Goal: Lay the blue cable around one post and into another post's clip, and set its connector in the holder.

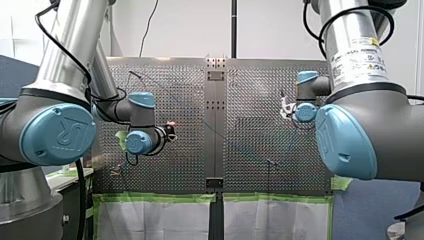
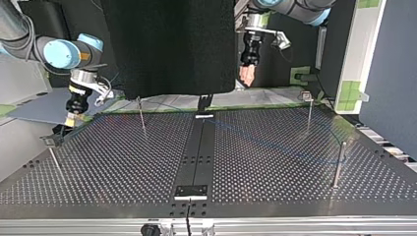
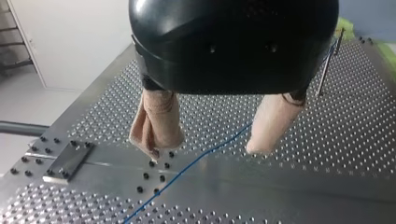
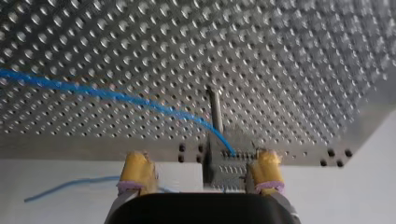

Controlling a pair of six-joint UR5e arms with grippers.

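Where the blue cable runs beneath my left hand, that hand spread, my right hand spread likewise.

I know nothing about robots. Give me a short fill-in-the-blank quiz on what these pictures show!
The cable lying on the table is ____ in colour.
My left gripper holds its fingers ____, not shut, above the cable.
My right gripper has pads coloured ____.
Missing words: blue; open; yellow.
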